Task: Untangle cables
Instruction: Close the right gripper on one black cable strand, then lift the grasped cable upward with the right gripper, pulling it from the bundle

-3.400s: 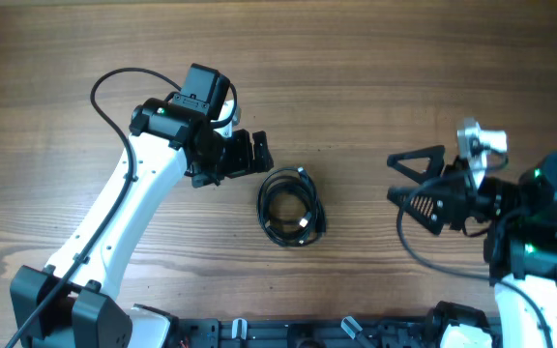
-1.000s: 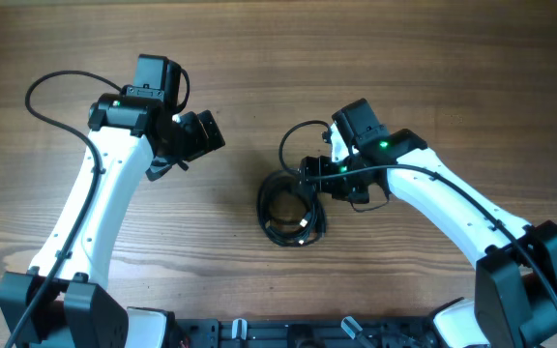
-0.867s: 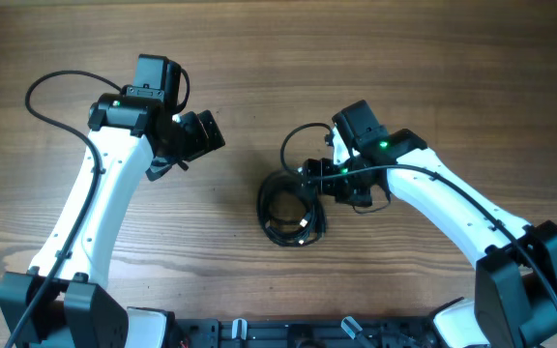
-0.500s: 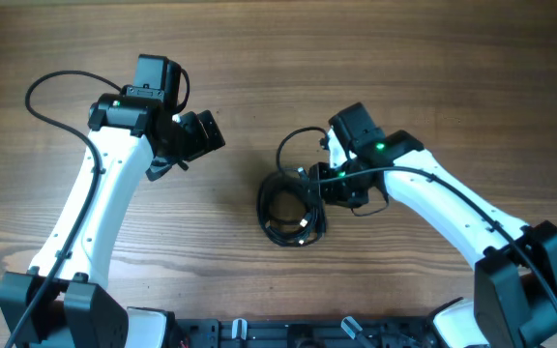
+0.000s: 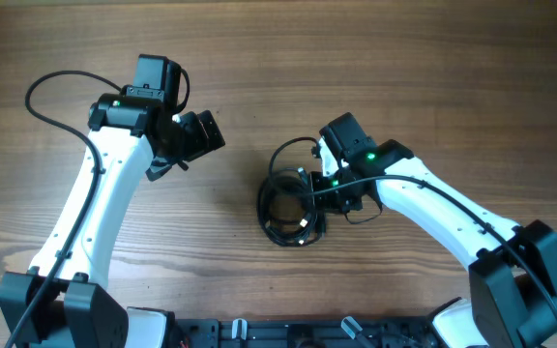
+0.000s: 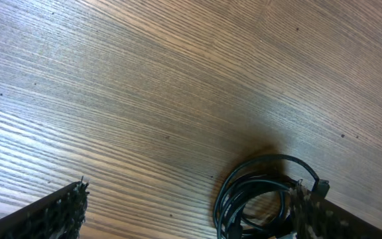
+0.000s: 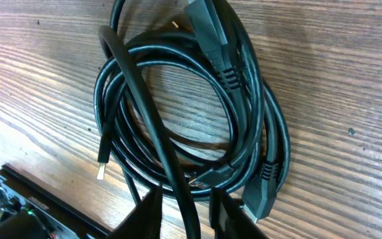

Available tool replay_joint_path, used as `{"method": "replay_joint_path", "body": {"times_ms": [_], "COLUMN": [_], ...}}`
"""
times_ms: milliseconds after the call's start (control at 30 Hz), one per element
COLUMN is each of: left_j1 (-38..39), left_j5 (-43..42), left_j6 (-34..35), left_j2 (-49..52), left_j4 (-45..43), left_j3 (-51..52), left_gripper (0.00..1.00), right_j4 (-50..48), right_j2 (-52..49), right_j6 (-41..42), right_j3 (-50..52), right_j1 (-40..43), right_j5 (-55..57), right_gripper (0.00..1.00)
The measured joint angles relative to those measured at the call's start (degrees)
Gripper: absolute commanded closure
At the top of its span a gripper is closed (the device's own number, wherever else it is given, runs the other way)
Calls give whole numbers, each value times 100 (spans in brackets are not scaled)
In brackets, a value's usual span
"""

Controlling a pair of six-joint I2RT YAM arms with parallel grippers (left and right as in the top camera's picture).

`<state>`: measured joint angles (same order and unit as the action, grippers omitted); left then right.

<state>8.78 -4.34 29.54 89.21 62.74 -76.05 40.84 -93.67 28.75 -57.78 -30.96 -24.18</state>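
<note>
At the bottom edge of the right wrist view, my right gripper [image 7: 186, 196] has its fingers [image 7: 150, 214] a little spread, one on either side of a single strand, with gaps showing beside the strand, so nothing is pinched. That strand belongs to the cables [image 7: 244, 113], a flat black coil filling the middle of that view, with a black plug [image 7: 205, 26] at the top and a small gold tip [image 7: 101, 171] at the left. From overhead, the coil lies at centre frame on the table [image 5: 404, 58], with the right gripper at its upper right edge. My left gripper [image 5: 211, 135] hangs well apart at upper left, fingers wide apart and holding nothing.
</note>
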Motion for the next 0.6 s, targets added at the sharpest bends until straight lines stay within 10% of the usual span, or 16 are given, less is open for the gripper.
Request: {"method": "replay_joint_path", "body": {"times_ms": [67, 600], "left_j1": [0, 0], "left_j5": [0, 0], "left_j6": [0, 0], "left_j2": [0, 0], "left_j4": [0, -127], "left_j3": [0, 422], "left_gripper": [0, 0], "right_j4": [-103, -457], "right_j2": [0, -9], "right_j6": [11, 175], "right_j3": [0, -1530], "right_j1": [0, 31], "right_j5": [2, -911], "right_gripper": [96, 96]}}
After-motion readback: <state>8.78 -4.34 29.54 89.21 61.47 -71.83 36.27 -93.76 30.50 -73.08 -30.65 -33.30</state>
